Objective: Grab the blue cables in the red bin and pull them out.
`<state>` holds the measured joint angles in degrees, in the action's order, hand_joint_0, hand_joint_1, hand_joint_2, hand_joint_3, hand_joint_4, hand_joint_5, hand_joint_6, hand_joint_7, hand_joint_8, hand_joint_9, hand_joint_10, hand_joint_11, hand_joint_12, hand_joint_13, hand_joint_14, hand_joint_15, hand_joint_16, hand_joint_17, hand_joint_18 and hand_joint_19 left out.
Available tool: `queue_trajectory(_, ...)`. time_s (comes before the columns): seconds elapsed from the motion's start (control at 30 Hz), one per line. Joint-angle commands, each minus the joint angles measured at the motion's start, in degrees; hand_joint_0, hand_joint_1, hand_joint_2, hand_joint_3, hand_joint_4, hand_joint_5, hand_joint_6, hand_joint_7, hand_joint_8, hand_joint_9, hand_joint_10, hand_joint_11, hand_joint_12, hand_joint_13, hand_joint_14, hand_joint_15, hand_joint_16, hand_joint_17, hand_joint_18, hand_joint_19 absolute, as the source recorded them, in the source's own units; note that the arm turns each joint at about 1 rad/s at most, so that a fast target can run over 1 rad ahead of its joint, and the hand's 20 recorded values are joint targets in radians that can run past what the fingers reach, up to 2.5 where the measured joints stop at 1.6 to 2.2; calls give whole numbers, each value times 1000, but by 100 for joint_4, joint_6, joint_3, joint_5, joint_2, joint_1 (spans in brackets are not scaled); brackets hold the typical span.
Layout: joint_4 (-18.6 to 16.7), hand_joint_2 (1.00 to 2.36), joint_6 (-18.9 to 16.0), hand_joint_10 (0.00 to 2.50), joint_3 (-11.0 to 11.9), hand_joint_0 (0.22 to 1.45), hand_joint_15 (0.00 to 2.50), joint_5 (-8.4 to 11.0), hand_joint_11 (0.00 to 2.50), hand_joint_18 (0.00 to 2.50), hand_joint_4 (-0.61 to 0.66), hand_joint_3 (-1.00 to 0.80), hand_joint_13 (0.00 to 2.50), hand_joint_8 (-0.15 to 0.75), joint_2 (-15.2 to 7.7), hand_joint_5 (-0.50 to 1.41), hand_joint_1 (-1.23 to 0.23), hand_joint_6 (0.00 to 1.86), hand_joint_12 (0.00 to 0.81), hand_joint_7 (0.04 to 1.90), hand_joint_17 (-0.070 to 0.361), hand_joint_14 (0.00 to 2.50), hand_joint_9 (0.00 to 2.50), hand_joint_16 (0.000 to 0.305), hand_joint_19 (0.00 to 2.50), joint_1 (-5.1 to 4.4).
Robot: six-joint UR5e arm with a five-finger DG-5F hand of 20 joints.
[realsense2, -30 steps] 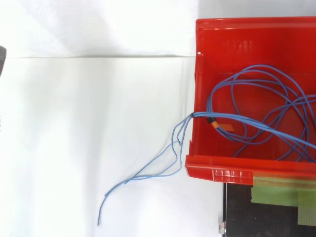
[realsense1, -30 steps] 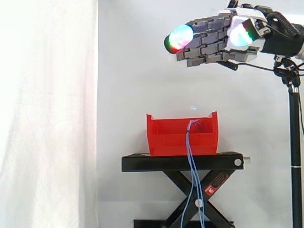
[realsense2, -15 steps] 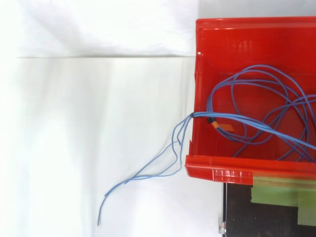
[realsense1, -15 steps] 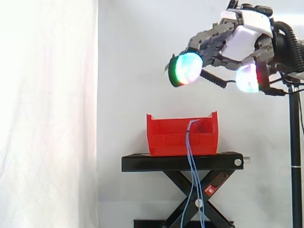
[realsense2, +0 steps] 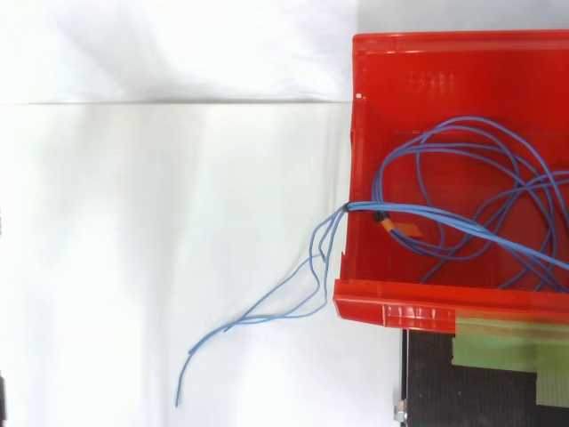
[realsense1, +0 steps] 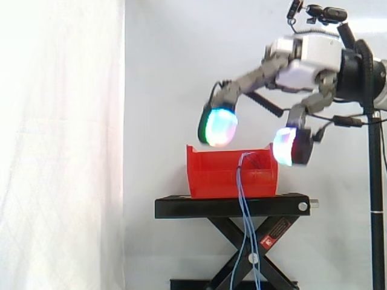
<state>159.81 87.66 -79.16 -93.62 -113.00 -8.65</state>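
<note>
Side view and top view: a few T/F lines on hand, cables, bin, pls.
1. The hand has the blue cables in its grasp. False: the hand is open, fingers spread and pointing down at the red bin, with no cable in them.
2. Some ends of the blue cables hang out over the bin's wall. True.
3. The bin holds no cable at all. False: several loops lie coiled inside it.
4. The bin stands on a black stand. True.
5. An orange tag sits on the cable bundle inside the bin. True.
</note>
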Motion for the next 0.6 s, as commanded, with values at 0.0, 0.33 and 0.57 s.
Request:
queue_trajectory(0.0, 349, 1000, 4536, 20, -3, 755, 365, 274, 667, 432, 221, -1000, 514, 255, -187, 564, -1007, 7, 366, 627, 113, 14, 652, 50, 425, 4)
queue_trajectory(0.33, 120, 1000, 6004, 20, 6, 755, 359, 257, 649, 429, 228, -1000, 497, 257, -284, 561, -989, 9, 366, 614, 113, 14, 653, 50, 427, 197)
queue_trajectory(0.57, -29, 1000, 6900, 18, 6, 753, 353, 37, 652, 434, 235, -1000, 500, 259, -284, 564, -983, 10, 365, 614, 114, 13, 657, 50, 426, 346)
